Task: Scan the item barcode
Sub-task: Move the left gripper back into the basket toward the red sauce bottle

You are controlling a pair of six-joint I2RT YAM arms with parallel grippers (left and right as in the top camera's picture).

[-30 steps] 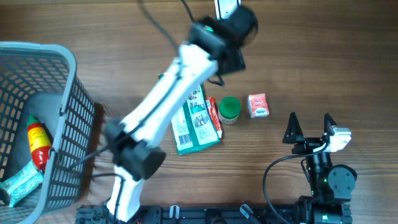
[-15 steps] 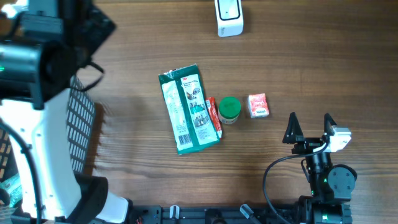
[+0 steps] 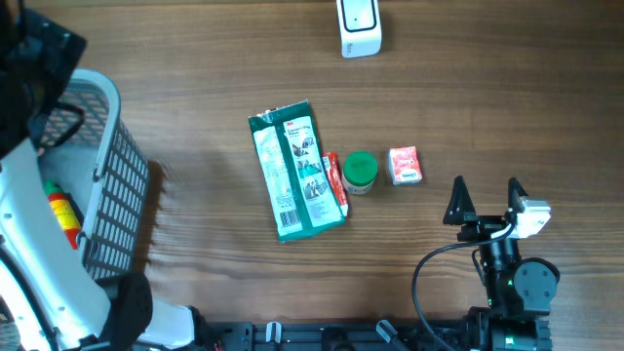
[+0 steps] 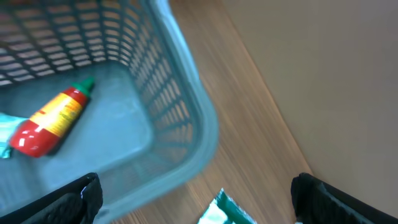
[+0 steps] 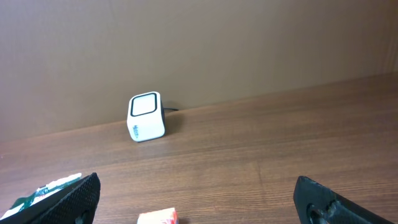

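Note:
The white barcode scanner [image 3: 359,27] stands at the table's far edge, and the right wrist view shows the scanner [image 5: 146,116] upright against the wall. A green packet [image 3: 295,171], a thin red item [image 3: 335,183], a green-capped jar [image 3: 360,172] and a small red-and-white box [image 3: 405,165] lie mid-table. A red sauce bottle [image 4: 53,118] lies inside the grey basket [image 4: 199,124]. My left gripper [image 4: 199,199] hovers open over the basket's rim, holding nothing. My right gripper [image 3: 485,200] rests open at the near right, empty.
The mesh basket [image 3: 122,195] fills the left edge, and my white left arm [image 3: 29,244] crosses over it. A teal package [image 4: 3,134] lies beside the bottle inside. The green packet's corner [image 4: 227,211] shows just past the basket rim.
My left arm has swung from over the scanner and green packet across to the left, ending above the basket. The right arm and the table items have not moved.

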